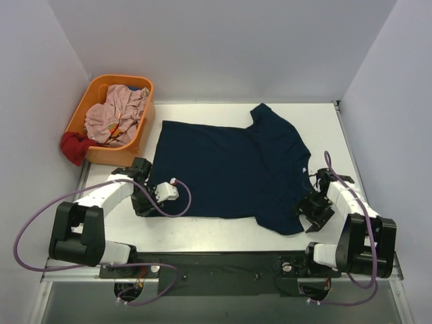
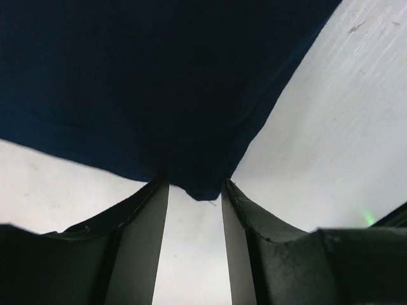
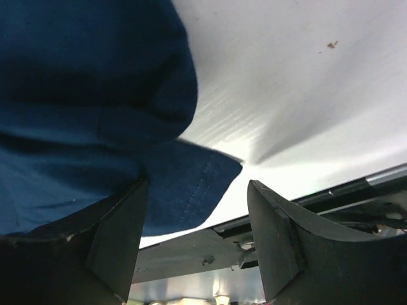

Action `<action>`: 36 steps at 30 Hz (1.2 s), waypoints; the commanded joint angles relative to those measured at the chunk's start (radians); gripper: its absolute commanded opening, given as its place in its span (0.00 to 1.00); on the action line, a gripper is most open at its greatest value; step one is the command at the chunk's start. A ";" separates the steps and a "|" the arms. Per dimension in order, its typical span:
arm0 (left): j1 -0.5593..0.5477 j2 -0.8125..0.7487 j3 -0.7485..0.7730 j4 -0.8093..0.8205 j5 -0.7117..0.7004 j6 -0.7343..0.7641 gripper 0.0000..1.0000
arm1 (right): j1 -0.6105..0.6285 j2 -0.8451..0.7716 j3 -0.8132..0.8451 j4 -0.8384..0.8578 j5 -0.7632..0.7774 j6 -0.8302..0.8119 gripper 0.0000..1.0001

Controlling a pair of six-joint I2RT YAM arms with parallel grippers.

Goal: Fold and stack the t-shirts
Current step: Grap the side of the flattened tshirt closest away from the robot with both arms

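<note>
A navy t-shirt [image 1: 229, 169] lies spread flat on the white table [image 1: 202, 233], collar to the right. My left gripper [image 1: 150, 200] sits at the shirt's near-left corner. In the left wrist view the gripper [image 2: 194, 184] is open, and the shirt's corner [image 2: 197, 187] lies on the table between its fingertips. My right gripper [image 1: 312, 210] is at the near-right sleeve. In the right wrist view it [image 3: 198, 190] is open wide, with the sleeve's hemmed tip [image 3: 191, 187] between the fingers, nearer the left finger [image 3: 121, 235].
An orange basket [image 1: 121, 79] at the back left holds pinkish clothes [image 1: 116, 115]; a red garment [image 1: 73, 146] hangs over its near side. White walls stand close on three sides. The table's front edge [image 3: 191, 251] is just on the near side of the right gripper.
</note>
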 commanded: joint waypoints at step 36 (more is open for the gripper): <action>-0.017 0.264 0.505 0.044 -0.055 -0.167 0.00 | 0.020 0.222 0.633 -0.049 -0.057 -0.122 0.00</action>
